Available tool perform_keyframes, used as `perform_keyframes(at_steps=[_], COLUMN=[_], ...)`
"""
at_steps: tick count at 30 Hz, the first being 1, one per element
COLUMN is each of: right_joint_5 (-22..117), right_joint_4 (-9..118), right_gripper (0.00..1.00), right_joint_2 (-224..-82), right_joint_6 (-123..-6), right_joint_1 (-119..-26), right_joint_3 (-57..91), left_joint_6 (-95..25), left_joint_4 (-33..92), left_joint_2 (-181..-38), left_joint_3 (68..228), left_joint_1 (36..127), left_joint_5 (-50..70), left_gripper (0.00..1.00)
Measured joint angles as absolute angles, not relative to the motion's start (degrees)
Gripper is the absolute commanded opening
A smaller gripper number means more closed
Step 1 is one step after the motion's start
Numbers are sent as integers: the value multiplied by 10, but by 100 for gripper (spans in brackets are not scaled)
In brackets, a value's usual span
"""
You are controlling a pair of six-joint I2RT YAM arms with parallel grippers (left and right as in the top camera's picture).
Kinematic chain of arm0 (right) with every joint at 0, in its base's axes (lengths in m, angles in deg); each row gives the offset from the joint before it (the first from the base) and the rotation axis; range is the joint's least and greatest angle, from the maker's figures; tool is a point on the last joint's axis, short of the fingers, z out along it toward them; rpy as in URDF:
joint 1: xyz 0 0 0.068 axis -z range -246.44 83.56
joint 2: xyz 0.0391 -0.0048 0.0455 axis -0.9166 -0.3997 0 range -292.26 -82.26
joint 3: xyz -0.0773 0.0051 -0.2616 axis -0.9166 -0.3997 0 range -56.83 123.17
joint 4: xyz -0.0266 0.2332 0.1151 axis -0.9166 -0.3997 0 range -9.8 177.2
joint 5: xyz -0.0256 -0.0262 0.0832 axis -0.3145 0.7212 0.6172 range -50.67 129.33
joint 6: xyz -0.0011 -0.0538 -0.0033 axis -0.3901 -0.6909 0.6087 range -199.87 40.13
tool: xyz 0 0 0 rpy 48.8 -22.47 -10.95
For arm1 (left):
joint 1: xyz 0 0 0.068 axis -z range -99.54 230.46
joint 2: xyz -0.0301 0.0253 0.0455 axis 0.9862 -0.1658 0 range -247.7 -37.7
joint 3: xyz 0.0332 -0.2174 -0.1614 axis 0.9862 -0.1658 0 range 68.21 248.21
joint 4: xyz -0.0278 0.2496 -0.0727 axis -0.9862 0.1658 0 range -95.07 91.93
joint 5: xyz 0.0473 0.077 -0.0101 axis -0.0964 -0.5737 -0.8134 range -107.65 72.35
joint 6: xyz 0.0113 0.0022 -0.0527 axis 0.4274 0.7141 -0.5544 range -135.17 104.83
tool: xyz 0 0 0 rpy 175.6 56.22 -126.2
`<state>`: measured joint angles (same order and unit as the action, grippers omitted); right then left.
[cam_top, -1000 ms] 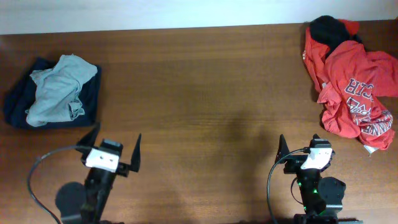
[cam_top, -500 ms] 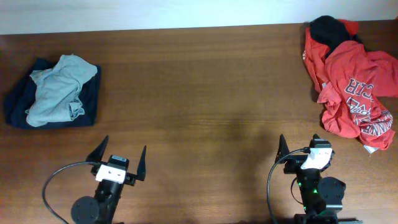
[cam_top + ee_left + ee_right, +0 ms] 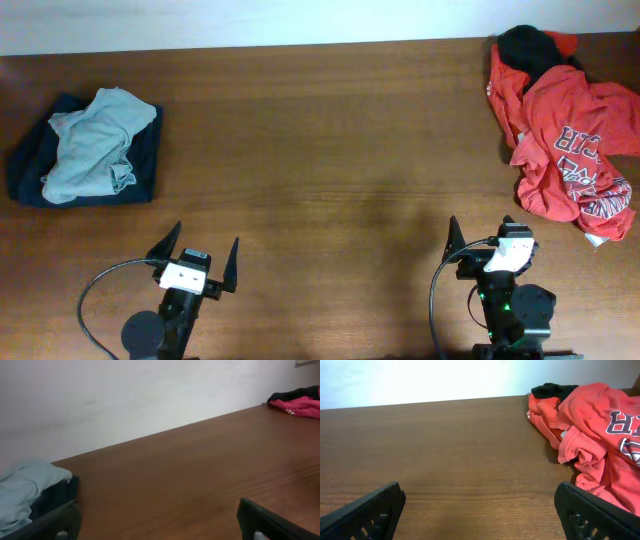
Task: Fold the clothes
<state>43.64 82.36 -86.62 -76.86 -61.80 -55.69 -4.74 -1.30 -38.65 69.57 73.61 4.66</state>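
Observation:
A crumpled pile of red shirts [image 3: 565, 140] with a black garment [image 3: 527, 45] on top lies at the far right of the table; it also shows in the right wrist view [image 3: 600, 435]. A folded stack, a light grey-green garment [image 3: 95, 140] on a navy one [image 3: 30, 170], lies at the far left and shows in the left wrist view [image 3: 22, 492]. My left gripper [image 3: 205, 257] is open and empty near the front edge, below the stack. My right gripper [image 3: 480, 235] is open and empty near the front edge, left of the red pile.
The brown wooden table [image 3: 320, 150] stretches between the two piles. A white wall [image 3: 125, 395] runs along the table's far edge. Black cables loop beside each arm base at the front edge.
My left arm has drawn back toward the front edge and shifted slightly right, its gripper staying open. The right arm and both clothes piles have not moved.

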Motion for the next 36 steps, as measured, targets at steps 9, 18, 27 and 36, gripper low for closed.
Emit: perform_keyframes(at_steps=[9, 18, 27, 36], right_joint_5=[436, 436, 436, 436], right_joint_4=[824, 824, 824, 824], right_gripper=[99, 99, 99, 99], right_joint_2=[-866, -866, -866, -866], right_joint_6=[-768, -768, -769, -768], right_joint_1=[-618, -618, -618, -618], right_joint_3=[-557, -557, -557, -557], left_joint_6=[-47, -47, -47, -47], left_joint_4=[-13, -13, -13, -13], left_joint_2=[-387, -387, -387, -387], left_joint_3=[696, 696, 696, 696], left_joint_1=[736, 736, 736, 736], left_joint_5=[33, 29, 29, 29], left_gripper=[99, 99, 99, 99])
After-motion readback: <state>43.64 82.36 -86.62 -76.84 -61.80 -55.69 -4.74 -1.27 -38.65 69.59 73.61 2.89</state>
